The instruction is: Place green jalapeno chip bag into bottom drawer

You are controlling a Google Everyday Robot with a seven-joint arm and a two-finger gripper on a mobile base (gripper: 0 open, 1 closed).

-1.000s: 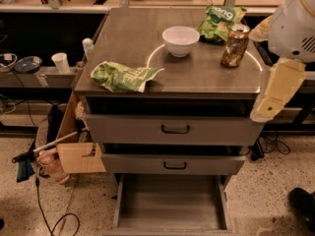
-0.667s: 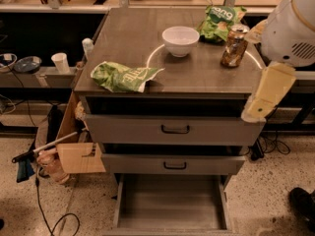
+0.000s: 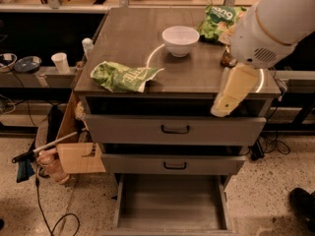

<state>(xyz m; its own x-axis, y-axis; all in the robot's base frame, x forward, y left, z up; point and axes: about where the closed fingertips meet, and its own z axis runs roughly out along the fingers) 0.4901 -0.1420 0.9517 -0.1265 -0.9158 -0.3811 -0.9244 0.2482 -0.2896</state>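
The green jalapeno chip bag (image 3: 125, 76) lies crumpled on the cabinet top (image 3: 197, 75), near its front left corner. The bottom drawer (image 3: 170, 203) is pulled out below the two shallower drawers, and its grey tray is bare. My gripper (image 3: 222, 110) hangs at the end of the cream arm link, over the cabinet's front right edge and well above its top. It is well to the right of the bag and holds nothing that I can see.
A white bowl (image 3: 180, 40) and a darker green bag (image 3: 221, 21) sit at the back of the cabinet top. A brown can (image 3: 227, 59) is partly hidden behind my arm. A cardboard box (image 3: 81, 156), a brush and cables lie left of the cabinet.
My arm has swung left along the cabinet's front edge, bringing the gripper closer to the middle. The bag, the bowl and the drawers have not moved.
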